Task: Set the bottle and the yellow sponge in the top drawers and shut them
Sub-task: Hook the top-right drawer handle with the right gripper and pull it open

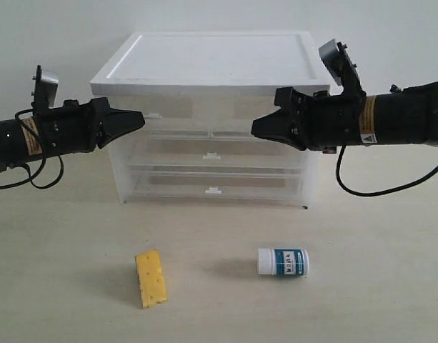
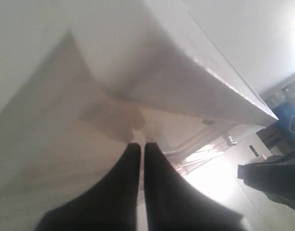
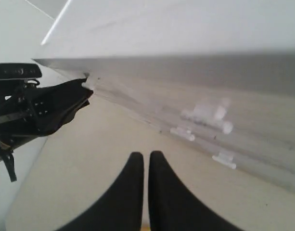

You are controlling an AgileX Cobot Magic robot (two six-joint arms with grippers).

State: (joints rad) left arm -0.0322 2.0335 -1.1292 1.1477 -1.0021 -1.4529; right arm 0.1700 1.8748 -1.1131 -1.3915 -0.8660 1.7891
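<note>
The white bottle [image 1: 283, 261] with a teal label lies on its side on the table, front right. The yellow sponge [image 1: 151, 278] lies flat at front left. Both top drawers [image 1: 177, 108] look closed in the white cabinet [image 1: 211, 61]. My left gripper [image 1: 142, 118] is shut and empty, its tip just beside the left drawer's white tab handle [image 1: 153, 114]. My right gripper [image 1: 253, 128] is shut and empty in front of the right top drawer, hiding its handle. In the wrist views, the left gripper [image 2: 140, 144] and right gripper [image 3: 146, 154] show fingers pressed nearly together with nothing between them.
Two full-width drawers with white tabs [image 1: 211, 154] [image 1: 213, 190] sit below the top ones, both closed. A wall stands behind the cabinet. The left arm [image 3: 56, 106] shows in the right wrist view, the right arm [image 2: 267, 178] in the left.
</note>
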